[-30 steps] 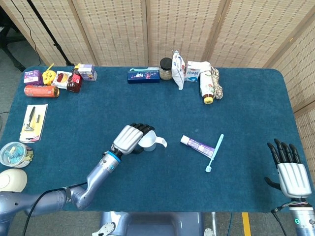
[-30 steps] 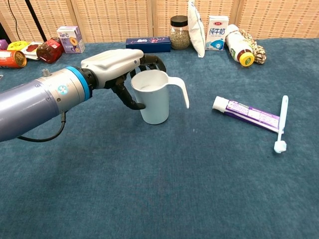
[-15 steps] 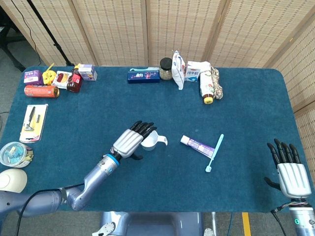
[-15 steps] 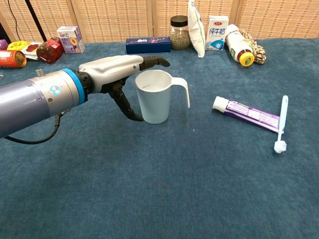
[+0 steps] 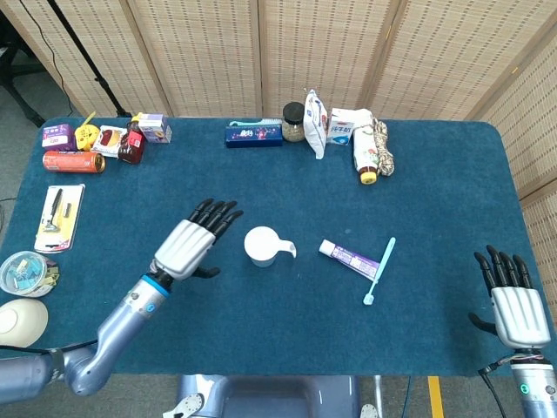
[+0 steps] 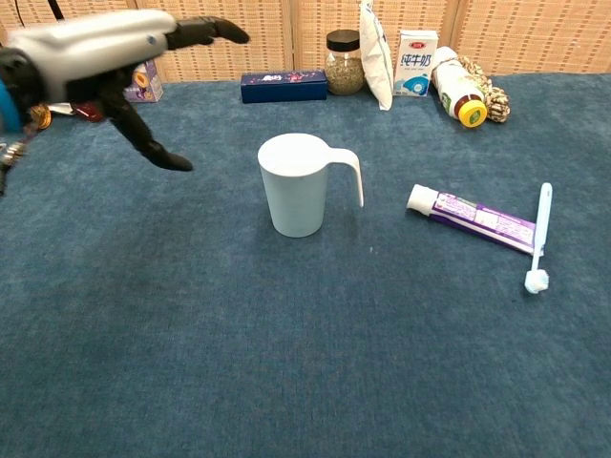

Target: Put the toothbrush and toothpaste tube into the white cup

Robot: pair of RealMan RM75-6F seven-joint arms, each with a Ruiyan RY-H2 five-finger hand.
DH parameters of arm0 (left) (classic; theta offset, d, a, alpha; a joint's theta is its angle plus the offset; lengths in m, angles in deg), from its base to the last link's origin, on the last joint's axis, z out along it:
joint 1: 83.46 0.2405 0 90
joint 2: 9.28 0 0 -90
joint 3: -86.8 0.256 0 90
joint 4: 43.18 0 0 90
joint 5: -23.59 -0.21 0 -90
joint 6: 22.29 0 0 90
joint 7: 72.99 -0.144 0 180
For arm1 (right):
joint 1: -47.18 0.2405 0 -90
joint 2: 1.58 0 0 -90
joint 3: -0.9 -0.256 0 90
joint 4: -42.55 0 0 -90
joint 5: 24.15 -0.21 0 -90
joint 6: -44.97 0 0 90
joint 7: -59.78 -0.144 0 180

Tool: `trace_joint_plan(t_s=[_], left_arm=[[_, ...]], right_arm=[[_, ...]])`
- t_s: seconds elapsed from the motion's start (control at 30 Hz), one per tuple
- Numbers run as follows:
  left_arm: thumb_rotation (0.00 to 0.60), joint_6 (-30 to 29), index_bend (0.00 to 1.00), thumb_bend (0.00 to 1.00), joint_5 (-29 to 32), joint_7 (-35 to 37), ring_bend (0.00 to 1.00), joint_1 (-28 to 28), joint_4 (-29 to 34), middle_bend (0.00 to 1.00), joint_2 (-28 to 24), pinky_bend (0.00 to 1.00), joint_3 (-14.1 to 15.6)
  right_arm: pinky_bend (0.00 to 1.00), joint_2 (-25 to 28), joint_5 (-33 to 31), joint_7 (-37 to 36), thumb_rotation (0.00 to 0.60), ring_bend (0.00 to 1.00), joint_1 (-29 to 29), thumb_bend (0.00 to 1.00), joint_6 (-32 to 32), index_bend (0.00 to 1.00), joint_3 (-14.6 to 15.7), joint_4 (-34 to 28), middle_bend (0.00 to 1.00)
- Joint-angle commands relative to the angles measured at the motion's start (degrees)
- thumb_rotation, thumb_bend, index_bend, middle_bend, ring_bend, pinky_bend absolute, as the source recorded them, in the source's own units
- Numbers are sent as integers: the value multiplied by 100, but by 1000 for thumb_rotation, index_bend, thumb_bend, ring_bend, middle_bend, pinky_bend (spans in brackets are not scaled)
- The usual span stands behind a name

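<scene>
On the blue table cloth, near the middle: one white cup, upright, plain and slightly tapered, its mouth open and its curved handle pointing toward the toothpaste tube. Tube: white body with a purple printed label and a white cap at the end nearest the cup, lying flat, well apart from the cup. Toothbrush: pale turquoise, slim, lying flat just beside the tube's far end, white bristle head toward the table's near edge; whether it touches the tube is hard to tell from either view.

Left hand: hovering off to the cup's side, apart from it, fingers spread and extended, holding nothing. Right hand: at the near corner of the table, fingers straight and apart, holding nothing.

Along the back edge: dark blue box, glass jar, milk carton.
</scene>
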Motion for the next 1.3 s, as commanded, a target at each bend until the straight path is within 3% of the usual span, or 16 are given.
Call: trace_joint_plan(t_s=[0.03,0.23,0.53,0.77,0.93,1.3], left_arm=[[600,-762,0,64,166,-465,0,724,875,0,-1051,0,314],[600,-1471,0,63,11,-88,0,1616,1051,0,-1833,0,841],[600,-2406,0,62,-625,938,0,2661,160,0,-1789,0,1308],[600,-2569,0,63,-894,1313,0,2945,-206,0,-1630,0,1378],[600,-2657,0,63,-1082,1437,0,3043,-312,0,-1610,0,1341],[600,-2490,0,64,-1149,1553,0,3087,-351,0,-1646,0,1234]], right_arm=[[0,11,-100,-59,600,0,148,0,225,0,-87,-44,0],[0,-66,-569,65,600,0,504,0,657,0,-428,-571,0],[0,-351,-1444,1117,600,0,1096,0,1108,0,-853,-1612,0],[0,-1069,-2245,2122,600,0,1592,0,1176,63,-1031,-1742,0],[0,-1553,-3353,2668,600,0,2056,0,1395,73,-1264,-1683,0],[0,-2437,-4659,3385,600,0,2803,0,1104,117,-1580,-1388,74]])
